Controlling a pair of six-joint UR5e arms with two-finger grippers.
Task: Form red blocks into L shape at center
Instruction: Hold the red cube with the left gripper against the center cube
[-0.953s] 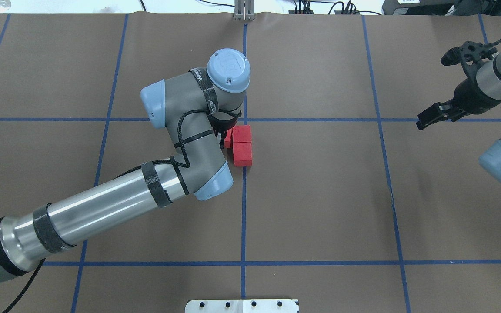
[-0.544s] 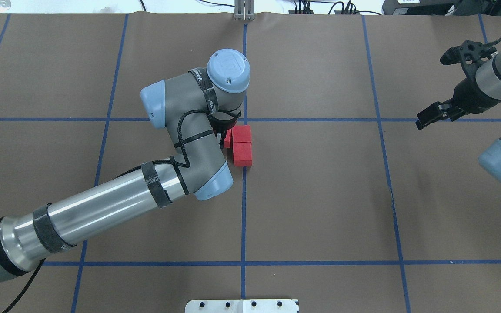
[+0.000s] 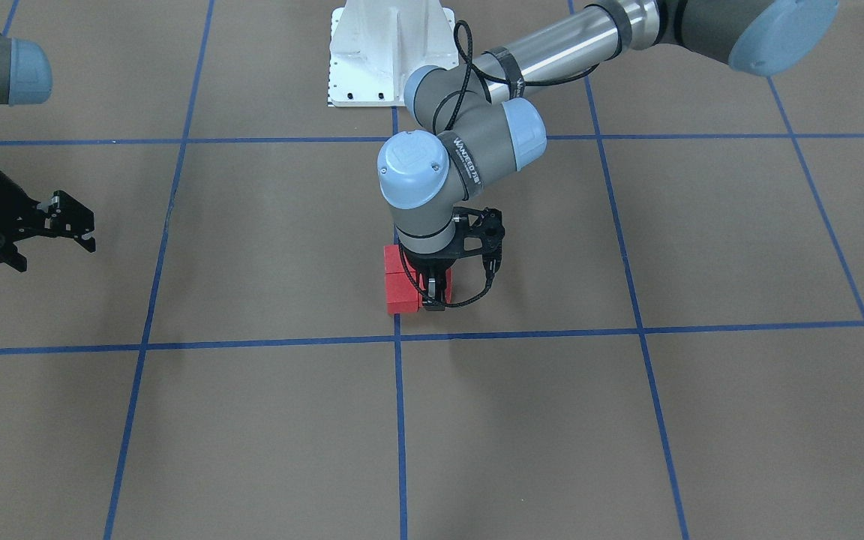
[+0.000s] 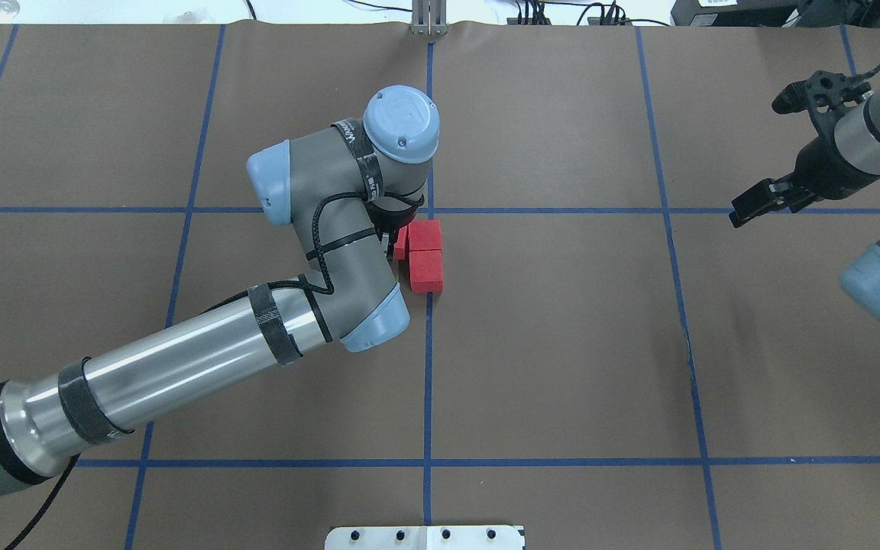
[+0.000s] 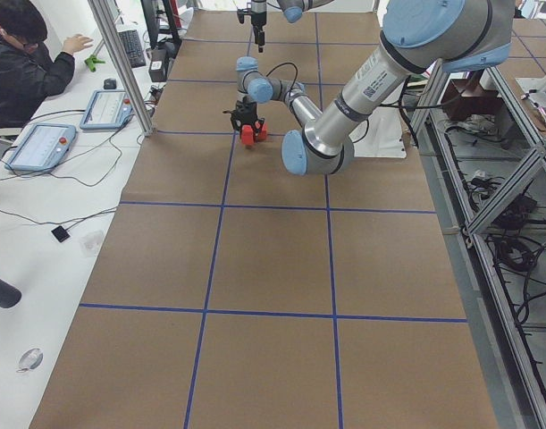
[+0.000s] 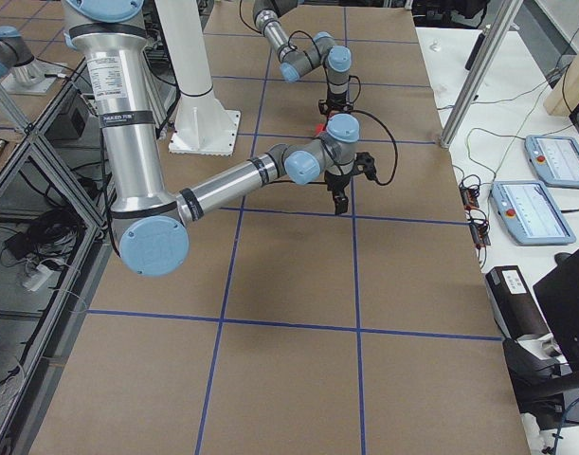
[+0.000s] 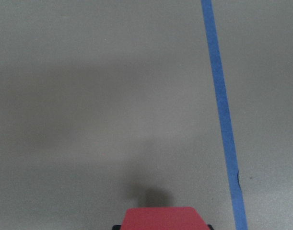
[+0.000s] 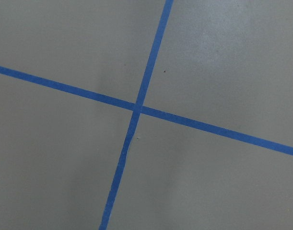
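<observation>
Two red blocks lie touching in a line just short of the center tape crossing. A third red block sits against their left side, mostly hidden under my left gripper. In the front view the pair lies left of the third block, and my left gripper stands over it. The left wrist view shows that block between the fingertips, so the gripper is shut on it. My right gripper hangs open and empty at the far right, and shows in the front view.
The white robot base plate is at the near table edge. The right wrist view shows only another tape crossing. An operator sits at a side desk beyond the table.
The left arm and the red blocks have not moved. The right arm has not moved either.
</observation>
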